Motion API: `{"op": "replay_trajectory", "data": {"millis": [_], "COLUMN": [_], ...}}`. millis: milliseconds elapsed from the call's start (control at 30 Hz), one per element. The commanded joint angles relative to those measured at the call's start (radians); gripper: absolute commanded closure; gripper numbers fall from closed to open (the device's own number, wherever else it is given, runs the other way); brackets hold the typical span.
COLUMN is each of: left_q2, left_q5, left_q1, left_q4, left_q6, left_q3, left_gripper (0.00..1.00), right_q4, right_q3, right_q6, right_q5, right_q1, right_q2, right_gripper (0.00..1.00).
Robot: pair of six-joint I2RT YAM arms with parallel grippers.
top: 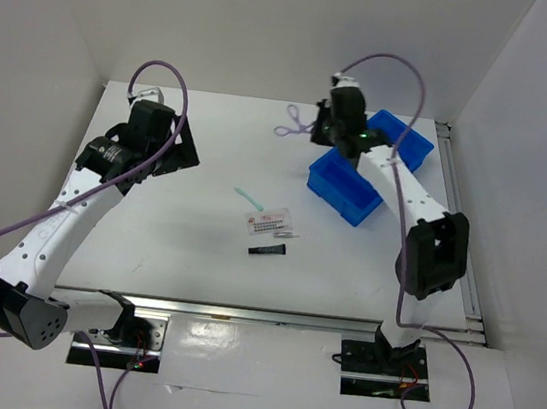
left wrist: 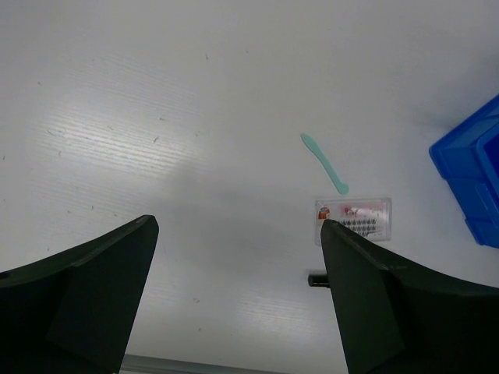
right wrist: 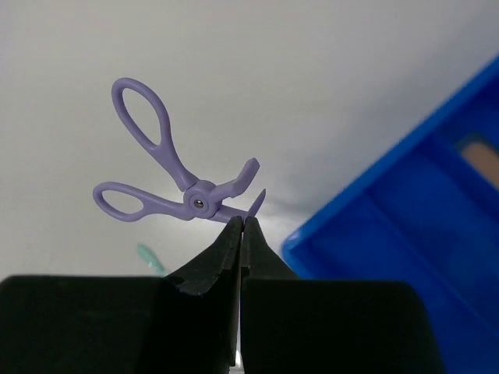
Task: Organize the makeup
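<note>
My right gripper (right wrist: pixel 242 220) is shut on the tip of a lavender scissor-shaped tool with two looped handles (right wrist: pixel 168 183). It holds the tool beside the blue bin's left rim (right wrist: pixel 366 195). From above the tool (top: pixel 290 121) is at the back centre, with the right gripper (top: pixel 320 130) just right of it. My left gripper (left wrist: pixel 238 226) is open and empty above the left of the table (top: pixel 181 152). A white red-printed sachet (top: pixel 269 222) (left wrist: pixel 352 219) and a slim black tube (top: pixel 267 251) (left wrist: pixel 316 279) lie mid-table. A tan shape (right wrist: pixel 477 154) shows inside the bin. The black cube is not visible.
A small teal spatula (top: pixel 247 198) (left wrist: pixel 325 163) lies just behind the sachet. The blue divided bin (top: pixel 344 189) stands at the right, its far end partly hidden by my right arm. White walls close in the back and sides.
</note>
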Motion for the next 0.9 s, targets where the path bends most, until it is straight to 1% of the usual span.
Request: {"op": "replay_trajectory", "data": {"millis": [0, 33, 67, 100, 167, 267, 300, 400, 633, 867], "left_q2": [-0.017, -0.017, -0.008, -0.008, 0.001, 0.001, 0.001, 0.012, 0.021, 0.030], "left_q5": [-0.009, 0.000, 0.000, 0.000, 0.009, 0.018, 0.018, 0.027, 0.027, 0.037], "left_q1": [0.005, 0.005, 0.005, 0.005, 0.005, 0.005, 0.005, 0.005, 0.005, 0.005], "left_q4": [0.025, 0.025, 0.025, 0.025, 0.025, 0.034, 0.034, 0.034, 0.034, 0.034], "left_q6": [0.017, 0.017, 0.017, 0.017, 0.017, 0.017, 0.017, 0.017, 0.017, 0.007], "left_q3": [0.032, 0.023, 0.022, 0.022, 0.022, 0.022, 0.022, 0.013, 0.013, 0.013], "left_gripper": [0.00, 0.00, 0.00, 0.00, 0.00, 0.00, 0.00, 0.00, 0.00, 0.00], "right_q4": [-0.023, -0.024, -0.024, -0.024, -0.014, -0.028, -0.028, -0.028, -0.005, -0.005], "right_q3": [-0.074, -0.097, -0.122, -0.170, -0.205, -0.225, -0.235, -0.258, -0.268, -0.280], "right_q6": [0.113, 0.141, 0.191, 0.211, 0.259, 0.290, 0.299, 0.323, 0.372, 0.354], "right_q5": [0.102, 0.103, 0.103, 0.103, 0.115, 0.138, 0.161, 0.161, 0.086, 0.075], "right_q1": [-0.132, -0.163, -0.222, -0.247, -0.299, -0.336, -0.336, -0.355, -0.399, -0.399], "right_q2": [-0.087, -0.101, -0.113, -0.124, -0.136, -0.116, -0.103, -0.092, -0.015, 0.005], "right_gripper": [1.00, 1.00, 1.00, 1.00, 1.00, 1.00, 1.00, 1.00, 1.00, 1.00]}}
